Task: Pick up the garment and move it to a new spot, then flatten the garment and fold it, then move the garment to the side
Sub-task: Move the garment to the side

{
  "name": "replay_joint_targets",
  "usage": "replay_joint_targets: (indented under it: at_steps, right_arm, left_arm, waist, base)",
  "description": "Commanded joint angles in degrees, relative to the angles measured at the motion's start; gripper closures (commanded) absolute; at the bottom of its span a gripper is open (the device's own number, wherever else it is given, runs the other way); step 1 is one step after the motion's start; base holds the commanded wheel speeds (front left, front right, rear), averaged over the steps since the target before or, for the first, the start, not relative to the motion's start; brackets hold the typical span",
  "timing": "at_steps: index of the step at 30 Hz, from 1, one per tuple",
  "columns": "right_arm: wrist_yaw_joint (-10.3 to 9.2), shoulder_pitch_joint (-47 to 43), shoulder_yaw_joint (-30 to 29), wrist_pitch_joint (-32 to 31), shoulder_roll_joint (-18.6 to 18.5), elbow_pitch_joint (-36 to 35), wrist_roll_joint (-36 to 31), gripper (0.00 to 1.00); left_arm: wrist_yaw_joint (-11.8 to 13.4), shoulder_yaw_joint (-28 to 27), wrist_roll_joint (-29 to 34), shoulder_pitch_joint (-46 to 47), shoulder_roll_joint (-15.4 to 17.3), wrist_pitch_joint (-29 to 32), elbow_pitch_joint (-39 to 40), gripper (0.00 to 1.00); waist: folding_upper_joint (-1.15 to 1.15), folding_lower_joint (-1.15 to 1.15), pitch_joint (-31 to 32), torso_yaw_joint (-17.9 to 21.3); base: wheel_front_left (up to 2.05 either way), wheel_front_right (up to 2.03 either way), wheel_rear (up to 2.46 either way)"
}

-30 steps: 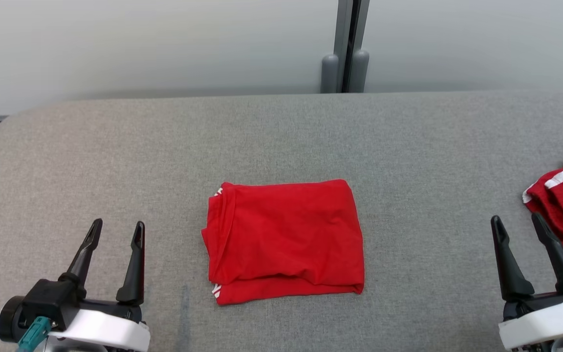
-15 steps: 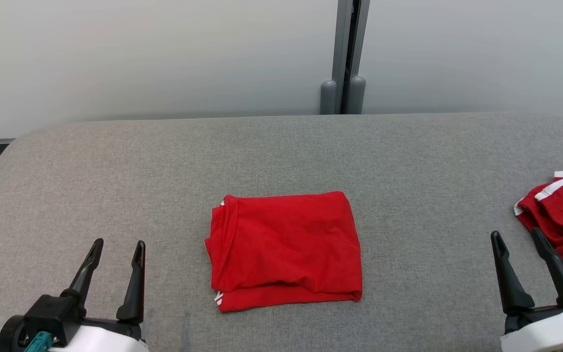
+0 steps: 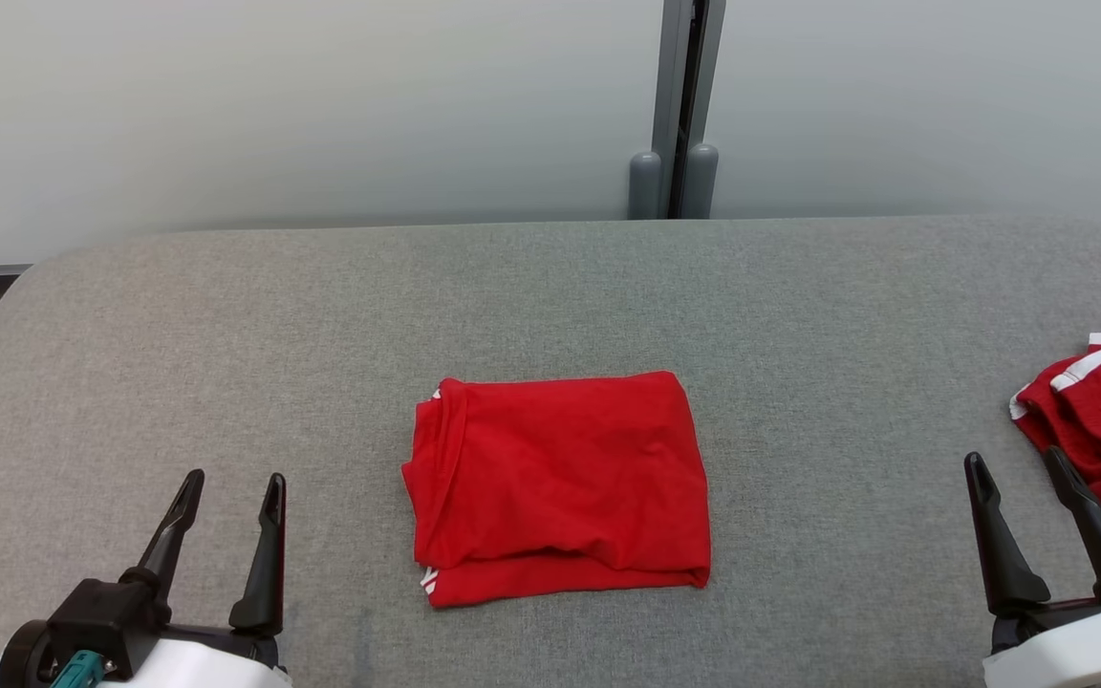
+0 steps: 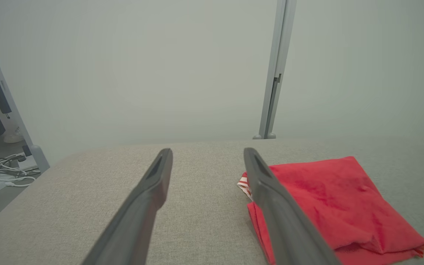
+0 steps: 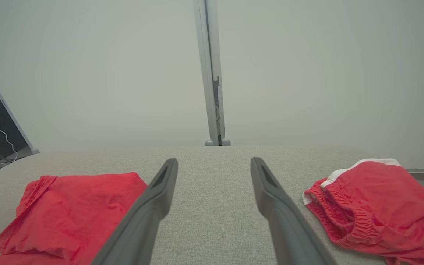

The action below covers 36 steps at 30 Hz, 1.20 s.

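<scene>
Left gripper (image 3: pixel 235 478): two long dark fingers spread apart, holding nothing, at the table's near left.
Right gripper (image 3: pixel 1014 457): fingers likewise apart and empty, at the near right.
Folded red cloth garment (image 3: pixel 560 483): flat rectangle with slivers of white trim at its left corners, lying mid-table between the grippers, clear of both.
Grey fabric-covered table (image 3: pixel 550 287): rounded far corners.
Crumpled red garment with white stripe (image 3: pixel 1100 420): at the table's right edge, just beyond the right gripper.
Grey upright post (image 3: pixel 675 105): behind the table, between pale wall panels.
</scene>
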<state>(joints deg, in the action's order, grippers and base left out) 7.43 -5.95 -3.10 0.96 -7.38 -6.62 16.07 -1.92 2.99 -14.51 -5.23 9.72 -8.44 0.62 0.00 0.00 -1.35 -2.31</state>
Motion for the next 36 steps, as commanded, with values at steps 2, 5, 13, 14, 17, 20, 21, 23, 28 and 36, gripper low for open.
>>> replay_joint_targets:
  at_steps: [2, 5, 13, 14, 17, 20, 21, 23, 28, 36]
  right_arm:
    - [0.12, -0.33, -0.04, -0.32, -0.07, -0.28, -0.26, 0.0]
    - [0.12, -0.21, -0.01, -0.02, 0.01, -0.24, -0.26, 0.0]
    - [0.12, 0.27, 0.14, -0.03, -0.01, -0.46, -0.3, 0.0]
    - [0.12, 0.35, 0.08, -0.05, -0.07, -0.49, -0.26, 0.0]
    - [0.12, 0.61, -0.24, -0.17, -0.23, -0.62, -0.18, 0.0]
    - [0.12, 1.54, 0.04, -0.58, -0.91, -0.05, 0.07, 0.0]
    - [0.12, 2.15, 0.12, -0.72, -1.17, 0.52, 0.13, 0.0]
    - [0.12, 3.65, 0.89, -0.83, -1.61, 1.56, 0.32, 0.0]
    - [0.12, 8.08, 4.34, -1.29, -3.25, 6.28, 1.46, 0.0]
    - [0.12, 14.61, 13.1, -1.93, -4.31, 14.9, 4.78, 0.0]
  left_arm:
    - [0.29, 0.12, -0.35, 0.2, 0.21, -0.34, -0.09, 0.0]
    - [0.25, 0.22, -0.43, 0.39, 0.4, -0.27, 0.01, 0.0]
    - [0.51, 0.32, -0.84, 1.22, 0.88, -0.83, 0.27, 0.0]
    - [0.5, 0.35, -0.87, 1.23, 0.87, -0.9, 0.3, 0.0]
    - [0.47, 0.43, -0.91, 1.72, 0.89, -1.15, 0.41, 0.0]
    - [0.42, 0.6, -1.05, 2.74, 0.85, -1.5, 0.63, 0.0]
    - [0.39, 0.66, -1.07, 3.08, 0.83, -1.65, 0.72, 0.0]
    - [0.13, 1.02, -1.14, 3.87, 0.67, -1.91, 0.82, 0.0]
    - [-0.31, 1.68, -1.35, 6.92, -0.1, -3.02, 0.1, 0.0]
    - [-1.18, 2.53, -1.91, 11.03, -1.1, -4.94, -2.08, 0.0]
  waist:
    - [0.0, 0.0, -0.02, -0.05]
    - [0.0, 0.0, -0.21, -0.15]
    - [0.0, 0.0, -1.17, -0.63]
    - [0.0, 0.0, -1.3, -0.69]
    - [0.0, 0.0, -1.91, -1.06]
    - [0.0, 0.0, -3.1, -1.63]
    - [0.0, 0.0, -3.65, -1.86]
    - [0.0, 0.0, -5.15, -2.54]
    - [0.0, 0.0, -9.27, -5.06]
    - [0.0, 0.0, -14.06, -7.92]
  base:
    - [0.0, 0.0, 0.0]
    - [0.0, 0.0, 0.0]
    - [0.0, 0.0, 0.0]
    - [0.0, 0.0, 0.0]
    - [0.0, 0.0, 0.0]
    - [0.0, 0.0, 0.0]
    - [0.0, 0.0, 0.0]
    - [0.0, 0.0, 0.0]
    - [0.0, 0.0, 0.0]
    - [0.0, 0.0, 0.0]
